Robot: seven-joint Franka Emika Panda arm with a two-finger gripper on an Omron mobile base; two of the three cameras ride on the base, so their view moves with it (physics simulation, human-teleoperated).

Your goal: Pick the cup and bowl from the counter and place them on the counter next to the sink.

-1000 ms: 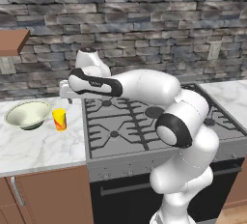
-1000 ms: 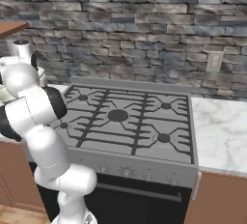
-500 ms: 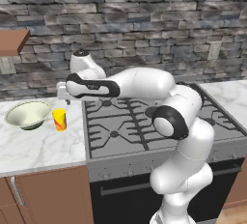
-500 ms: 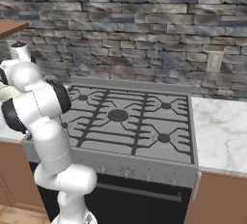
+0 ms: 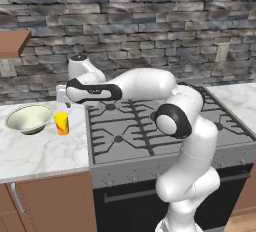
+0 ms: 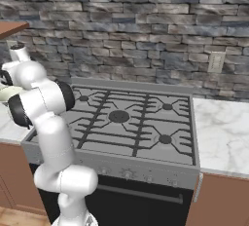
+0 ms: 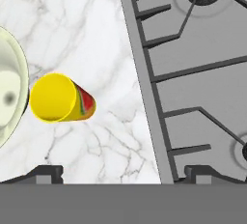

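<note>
The cup (image 5: 61,124) is standing upright on the counter (image 5: 45,151), just beside the bowl (image 5: 28,118) and between it and the stove (image 5: 150,126). In the hand view the cup (image 7: 60,98) is showing its open yellow mouth, with the red mark on the side facing the stove (image 7: 193,73), and the bowl (image 7: 9,92) is lying close to its far side without clearly touching it. The long axis of the cup is running vertically, roughly in line with the direction the camera on the hand is looking.

The gripper (image 5: 62,96) is hanging above the counter, over the strip between the cup and the stove edge. In the hand view its two finger tips (image 7: 46,174) are sitting wide apart, and nothing is between them, so the gripper is empty and spread.

The deciding relation is the offset: the cup is lying below the gripper and off to the side toward the bowl, not centred between the finger tips. The coming move is likely calling for a sideways shift toward the bowl, then a straight descent. The bowl rim is leaving little room for the finger on that side.
</note>
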